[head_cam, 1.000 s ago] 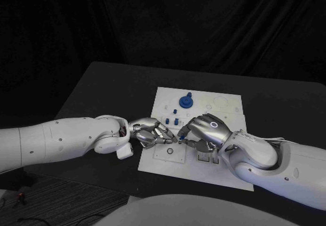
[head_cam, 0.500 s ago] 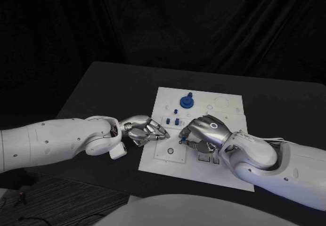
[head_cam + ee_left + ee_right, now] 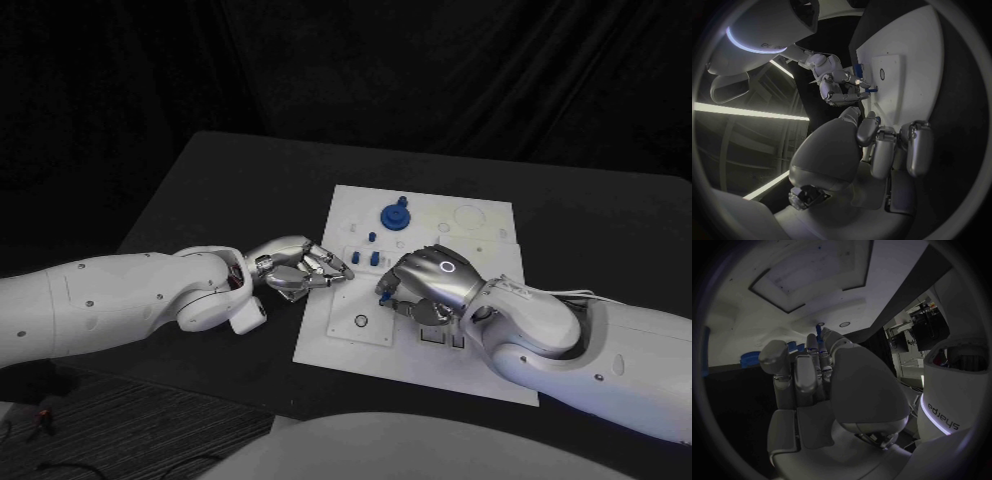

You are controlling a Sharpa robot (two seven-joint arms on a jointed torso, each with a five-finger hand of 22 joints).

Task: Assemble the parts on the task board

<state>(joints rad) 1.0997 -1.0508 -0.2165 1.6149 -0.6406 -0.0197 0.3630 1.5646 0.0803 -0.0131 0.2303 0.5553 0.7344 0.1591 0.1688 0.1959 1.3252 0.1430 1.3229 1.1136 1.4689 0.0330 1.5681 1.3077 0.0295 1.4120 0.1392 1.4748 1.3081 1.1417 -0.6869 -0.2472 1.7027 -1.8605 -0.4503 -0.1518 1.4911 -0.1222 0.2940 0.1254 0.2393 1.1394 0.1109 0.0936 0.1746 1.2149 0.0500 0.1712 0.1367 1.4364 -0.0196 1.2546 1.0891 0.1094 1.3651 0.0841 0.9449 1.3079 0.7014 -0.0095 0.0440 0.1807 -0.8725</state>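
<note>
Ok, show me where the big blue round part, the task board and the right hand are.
big blue round part [image 3: 394, 216]: head view, on its round top.
task board [image 3: 464, 218]: head view, on bare white surface at its far end.
right hand [image 3: 433, 280]: head view, on the back of the hand.

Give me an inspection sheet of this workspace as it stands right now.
Surface: black table, bare around the plate.
Job's things: white task board mid-table; large blue part and small blue pegs stand on it.
Clutter: nothing seen.
Hands: right hand pinches a small blue part over the board; left hand at the board's edge, fingers curled, holding nothing visible.
Cables: a thin white one by the right forearm; dark ones on the floor.
Surroundings: dark backdrop.
</note>
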